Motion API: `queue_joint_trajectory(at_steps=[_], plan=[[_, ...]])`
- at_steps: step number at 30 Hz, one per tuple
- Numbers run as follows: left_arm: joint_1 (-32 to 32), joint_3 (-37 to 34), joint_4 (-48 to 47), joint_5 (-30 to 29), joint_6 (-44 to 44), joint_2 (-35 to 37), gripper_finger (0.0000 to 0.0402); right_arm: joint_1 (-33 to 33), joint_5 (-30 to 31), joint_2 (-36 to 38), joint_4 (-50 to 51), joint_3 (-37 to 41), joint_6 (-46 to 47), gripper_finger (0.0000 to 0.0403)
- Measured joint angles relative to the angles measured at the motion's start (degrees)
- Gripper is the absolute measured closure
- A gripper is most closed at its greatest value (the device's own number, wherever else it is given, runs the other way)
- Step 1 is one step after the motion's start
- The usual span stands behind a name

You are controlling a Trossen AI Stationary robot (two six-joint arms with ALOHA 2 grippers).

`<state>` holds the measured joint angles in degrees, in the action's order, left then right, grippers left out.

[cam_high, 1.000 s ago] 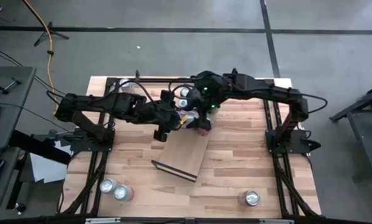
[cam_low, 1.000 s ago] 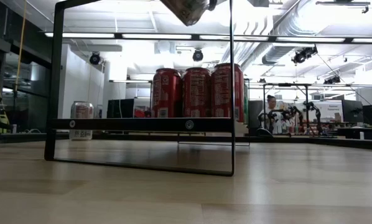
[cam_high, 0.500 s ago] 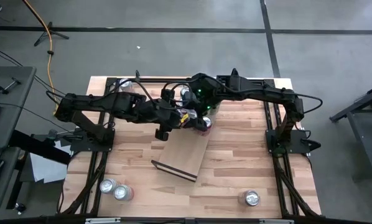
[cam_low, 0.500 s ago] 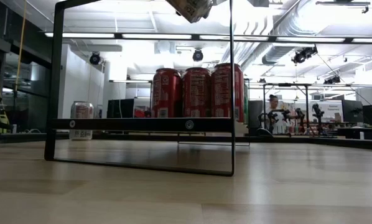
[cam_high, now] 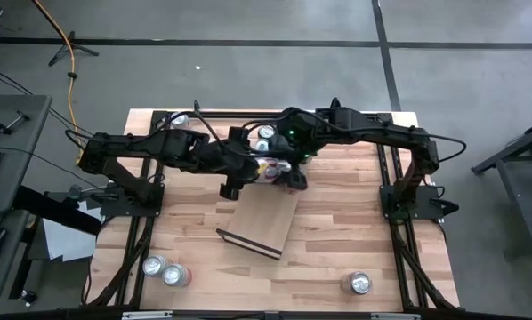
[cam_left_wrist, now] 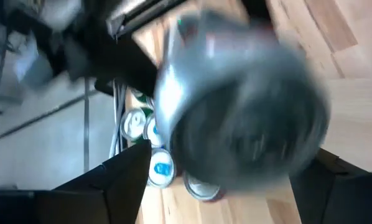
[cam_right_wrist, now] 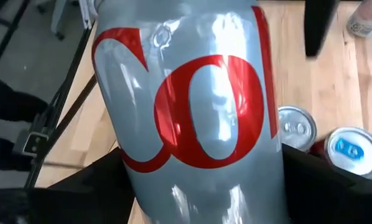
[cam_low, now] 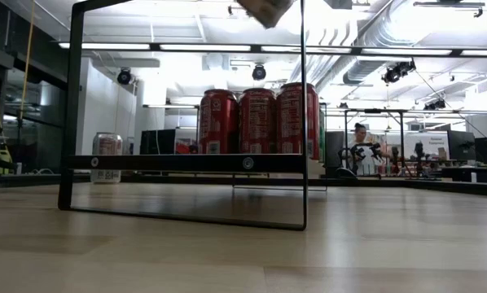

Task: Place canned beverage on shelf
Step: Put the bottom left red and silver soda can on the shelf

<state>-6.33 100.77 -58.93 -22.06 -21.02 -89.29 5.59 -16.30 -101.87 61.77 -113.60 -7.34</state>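
A silver aluminium can with red lettering is held in the air above the twelve o'clock end of the flat light-wood shelf with dark metal rails. Its long axis lies roughly level, from nine to three o'clock. The left end effector is letting go of the can and the right end effector is closed around it, one at each end.

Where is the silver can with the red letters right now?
The silver can with red letters is up in the air in the high view, between the left gripper and right gripper, above the back end of the light-wood shelf board.
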Motion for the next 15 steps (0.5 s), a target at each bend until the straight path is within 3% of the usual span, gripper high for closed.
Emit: queue_joint_trajectory(at_steps=[6,9,11,15], plan=[[0.42,-0.01,-6.94,0.64,6.72,0.43,0.0109,0.75,2.62,1.94,5.98,0.11,-0.69,0.0101],[2.44,-1.93,-6.82,6.17,14.55,2.59,0.0108,0.95,3.04,2.83,9.71,0.11,-0.55,0.0101],[3.93,-6.3,-3.34,9.79,19.19,5.76,0.0108,0.88,2.75,3.02,11.88,0.11,-0.4,0.0101],[4.9,-21.38,12.7,10.77,27.05,16.83,0.0108,0.69,2.11,3.04,13.47,0.11,-0.42,0.0101]])
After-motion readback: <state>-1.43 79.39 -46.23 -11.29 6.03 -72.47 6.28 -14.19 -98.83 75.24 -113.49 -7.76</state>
